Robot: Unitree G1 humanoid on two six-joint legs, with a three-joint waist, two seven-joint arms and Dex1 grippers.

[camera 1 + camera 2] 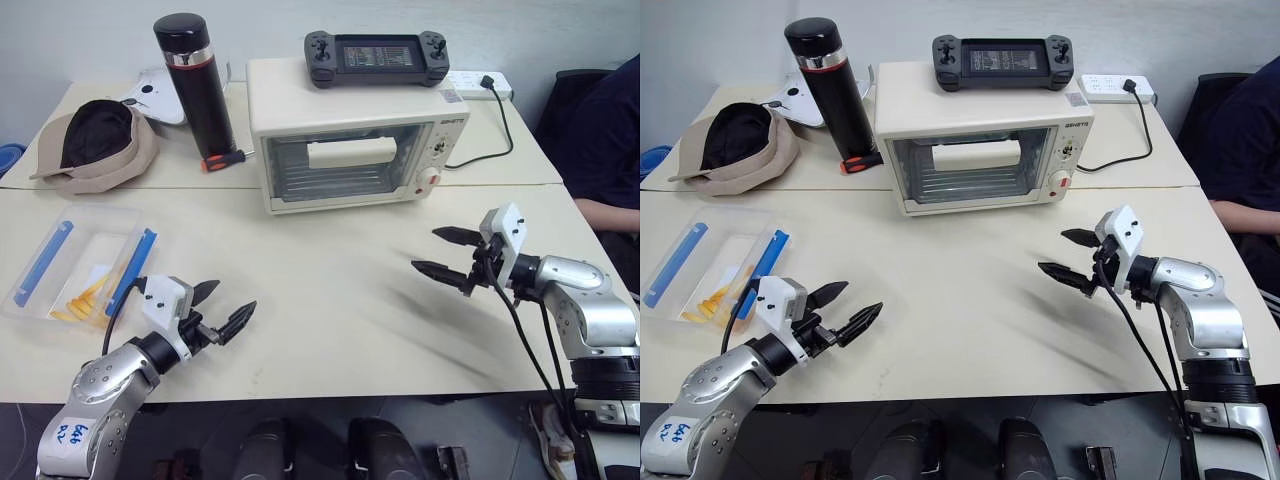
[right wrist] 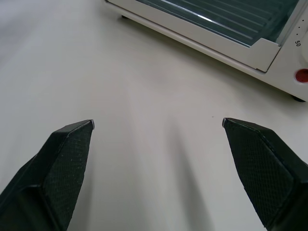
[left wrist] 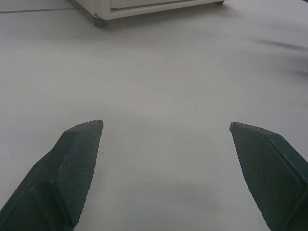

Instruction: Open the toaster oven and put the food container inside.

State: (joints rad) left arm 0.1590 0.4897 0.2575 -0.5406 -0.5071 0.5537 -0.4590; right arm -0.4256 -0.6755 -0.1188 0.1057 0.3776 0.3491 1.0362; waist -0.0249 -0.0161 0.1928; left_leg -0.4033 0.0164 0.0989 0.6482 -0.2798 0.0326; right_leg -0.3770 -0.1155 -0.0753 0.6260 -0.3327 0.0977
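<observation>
The cream-white toaster oven (image 1: 355, 135) stands at the middle back of the table with its glass door (image 1: 335, 168) closed and the white handle bar (image 1: 351, 152) up. The clear food container (image 1: 80, 265) with blue side clips and yellow strips inside lies at the left of the table. My left gripper (image 1: 222, 307) hovers open and empty just right of the container, near the front edge. My right gripper (image 1: 440, 252) is open and empty in front of the oven's right corner, its fingers pointing toward the table's middle. The oven's lower front (image 2: 226, 36) shows beyond those fingers.
A black game controller (image 1: 377, 57) lies on top of the oven. A black flask (image 1: 195, 85) stands left of the oven, with a red-handled tool (image 1: 222, 158) at its foot and a cap (image 1: 98, 143) further left. A power strip (image 1: 480, 84) and cable run behind. A seated person (image 1: 605, 150) is at the right.
</observation>
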